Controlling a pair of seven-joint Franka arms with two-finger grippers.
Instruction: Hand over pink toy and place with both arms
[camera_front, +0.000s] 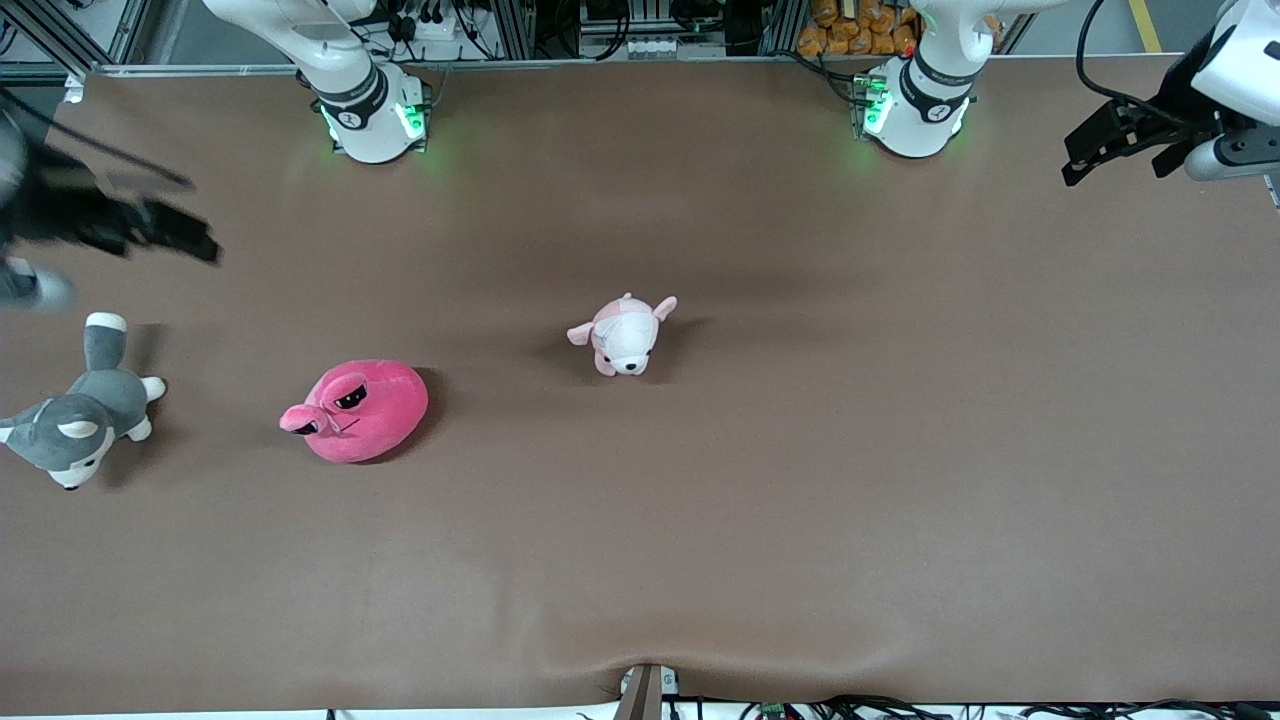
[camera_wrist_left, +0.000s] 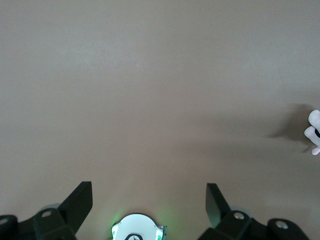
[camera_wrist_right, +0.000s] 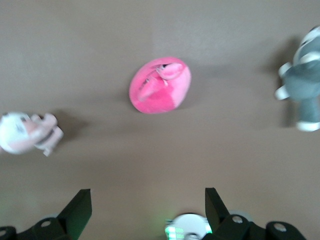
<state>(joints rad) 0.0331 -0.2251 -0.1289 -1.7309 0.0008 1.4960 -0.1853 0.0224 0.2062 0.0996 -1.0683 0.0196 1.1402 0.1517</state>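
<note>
Pink toy (camera_front: 358, 411) lies on the bench (camera_front: 800, 480) toward the right arm's end, roughly 8 o'clock from bench centre. It rests flat on its side with nothing touching it. That fits a toy waiting for pickup or one already set down; can't tell which.

Right gripper (camera_front: 170, 232) hangs over the bench edge at 10 o'clock, above the grey husky (camera_front: 80, 420), fingers (camera_wrist_right: 75, 212) spread apart with nothing between them. The toy is within its reach, so that arm is the likely one for any grasp here.

Left gripper (camera_front: 1110, 150) hovers at 2 o'clock over bare bench, fingers (camera_wrist_left: 80, 202) also spread and holding nothing, well apart from the toy.

Pale pink dog (camera_front: 625, 335) sits near centre, between the arms; colour mix-up risk.

Surface: plain brown mat, slight wrinkle at 6 o'clock. Frame rails, cables and orange packets sit along 12 o'clock.
</note>
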